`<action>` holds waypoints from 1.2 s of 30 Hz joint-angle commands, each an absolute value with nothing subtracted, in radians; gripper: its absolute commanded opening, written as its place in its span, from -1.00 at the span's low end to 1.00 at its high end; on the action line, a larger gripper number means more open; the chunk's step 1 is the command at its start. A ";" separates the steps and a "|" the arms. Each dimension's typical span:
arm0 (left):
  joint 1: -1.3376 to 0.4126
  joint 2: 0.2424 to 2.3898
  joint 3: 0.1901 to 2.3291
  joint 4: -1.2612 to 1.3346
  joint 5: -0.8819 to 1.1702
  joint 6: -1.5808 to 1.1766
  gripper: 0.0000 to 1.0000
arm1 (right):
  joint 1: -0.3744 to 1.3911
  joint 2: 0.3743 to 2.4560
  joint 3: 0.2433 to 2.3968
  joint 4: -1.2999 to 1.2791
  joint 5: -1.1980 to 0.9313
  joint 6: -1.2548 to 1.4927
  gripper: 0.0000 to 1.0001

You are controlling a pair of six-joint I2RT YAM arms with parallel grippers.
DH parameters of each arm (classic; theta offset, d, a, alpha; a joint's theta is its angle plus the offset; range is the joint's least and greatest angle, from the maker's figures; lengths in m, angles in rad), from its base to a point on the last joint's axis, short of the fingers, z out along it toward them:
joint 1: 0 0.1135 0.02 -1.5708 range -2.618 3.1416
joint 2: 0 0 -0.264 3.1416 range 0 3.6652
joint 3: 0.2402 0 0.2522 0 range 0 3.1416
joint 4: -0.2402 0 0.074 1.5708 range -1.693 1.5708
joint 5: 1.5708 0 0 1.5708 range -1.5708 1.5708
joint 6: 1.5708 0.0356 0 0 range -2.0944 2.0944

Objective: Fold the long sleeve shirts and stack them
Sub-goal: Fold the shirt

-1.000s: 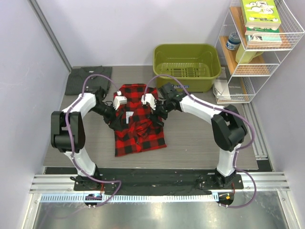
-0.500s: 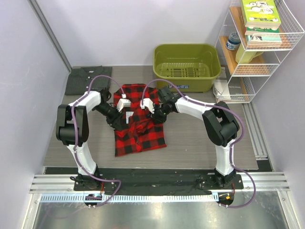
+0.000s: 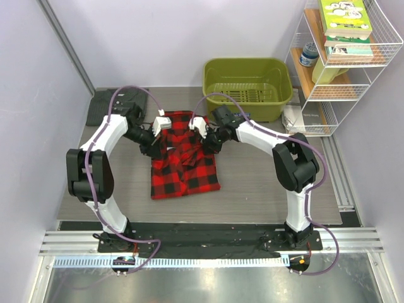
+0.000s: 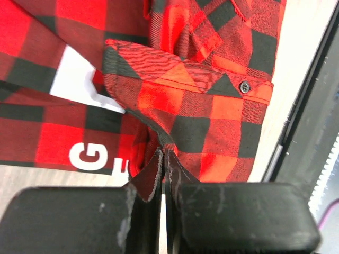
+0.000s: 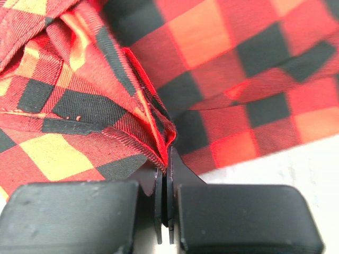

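The red-and-black plaid shirt (image 3: 187, 165) lies partly folded in the middle of the table. My left gripper (image 3: 161, 142) is at its upper left and my right gripper (image 3: 203, 144) at its upper right. In the left wrist view, the left gripper (image 4: 163, 159) is shut on a fold of plaid cloth (image 4: 201, 106), near white lettering and a cuff button (image 4: 244, 87). The right gripper (image 5: 168, 159) pinches a bunched plaid edge (image 5: 143, 121). The dark grey shirt (image 3: 101, 108) lies folded at the back left, partly hidden by my left arm.
A green plastic basin (image 3: 247, 96) stands at the back, just beyond the plaid shirt. A white wire rack (image 3: 346, 69) with books fills the right side, with a booklet (image 3: 295, 117) below it. A black strip (image 3: 208, 237) runs along the near table edge.
Both grippers went from open to shut on the plaid shirt's upper part and drew back toward the far side. The shirt's cloth has shifted and bunched with them.
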State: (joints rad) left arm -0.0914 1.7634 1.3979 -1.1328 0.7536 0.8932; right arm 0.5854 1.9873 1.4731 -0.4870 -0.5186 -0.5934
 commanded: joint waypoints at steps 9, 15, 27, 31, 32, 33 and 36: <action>-0.089 1.844 1.370 -0.902 0.669 0.835 -1.00 | 0.568 2.126 1.635 -0.541 -0.483 -0.542 -0.93; -0.086 1.842 1.373 -0.923 0.669 0.833 -0.63 | 0.568 2.120 1.651 -0.575 -0.480 -0.538 -0.34; -0.129 1.641 1.293 -0.744 0.694 0.527 0.19 | 0.538 1.832 1.528 -0.583 -0.457 -0.223 0.31; -0.213 1.625 1.204 -0.513 0.573 0.240 0.25 | 0.538 1.836 1.467 -0.520 -0.572 -0.043 -0.18; -0.231 1.631 1.200 -0.476 0.546 0.163 0.37 | 0.541 1.841 1.439 -0.508 -0.587 -0.025 -0.27; -0.264 1.634 1.197 -0.465 0.514 0.125 0.43 | 0.543 1.844 1.425 -0.497 -0.601 -0.003 -0.27; -0.320 1.643 1.167 -0.431 0.413 0.039 0.42 | 0.548 1.876 1.391 -0.463 -0.672 0.069 -0.29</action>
